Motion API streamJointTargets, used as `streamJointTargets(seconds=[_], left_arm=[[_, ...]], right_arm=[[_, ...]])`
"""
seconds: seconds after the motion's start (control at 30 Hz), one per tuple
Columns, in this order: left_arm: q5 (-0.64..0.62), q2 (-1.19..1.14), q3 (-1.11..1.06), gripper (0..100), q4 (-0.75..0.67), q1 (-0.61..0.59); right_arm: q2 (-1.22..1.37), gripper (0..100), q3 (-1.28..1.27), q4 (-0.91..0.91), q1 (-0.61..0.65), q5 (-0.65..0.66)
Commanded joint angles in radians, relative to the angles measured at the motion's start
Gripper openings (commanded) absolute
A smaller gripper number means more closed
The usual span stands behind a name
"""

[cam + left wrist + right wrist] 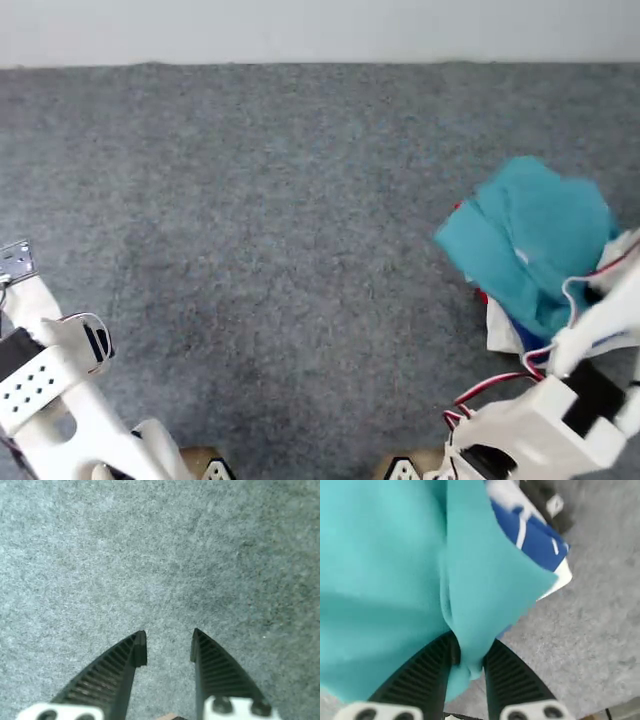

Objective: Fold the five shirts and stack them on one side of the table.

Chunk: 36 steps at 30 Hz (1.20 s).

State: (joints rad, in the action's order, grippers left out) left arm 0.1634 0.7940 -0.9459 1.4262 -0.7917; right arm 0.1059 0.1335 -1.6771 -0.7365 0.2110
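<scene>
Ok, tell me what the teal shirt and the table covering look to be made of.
The teal shirt: soft matte cloth, likely a cotton-type knit; it creases and bunches where the right claw pinches it. The table covering: grey felt or short-pile carpet, judging by its fuzzy, mottled surface.

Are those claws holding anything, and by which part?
The right claw pinches a bunched fold of the teal shirt. The left claw hangs open over the grey table, holding nothing.
</scene>
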Motion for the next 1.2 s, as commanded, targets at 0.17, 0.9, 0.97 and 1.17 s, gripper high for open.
streamJointTargets(seconds=[0.17, 0.9, 0.97, 1.17], left_arm=[[0.002, 0.011, -0.002, 16, -0.014, 0.006], [0.002, 0.011, -0.002, 16, -0.014, 0.006], [0.002, 0.011, -0.002, 16, -0.014, 0.006], [0.002, 0.011, -0.002, 16, -0.014, 0.006]], right_arm=[[-0.062, 0.9, -0.270, 0.213, -0.050, 0.038], [-0.064, 0.9, -0.278, 0.225, -0.048, 0.035], [-0.064, 0.9, -0.278, 0.225, -0.048, 0.035], [-0.065, 0.9, -0.278, 0.219, -0.048, 0.035]])
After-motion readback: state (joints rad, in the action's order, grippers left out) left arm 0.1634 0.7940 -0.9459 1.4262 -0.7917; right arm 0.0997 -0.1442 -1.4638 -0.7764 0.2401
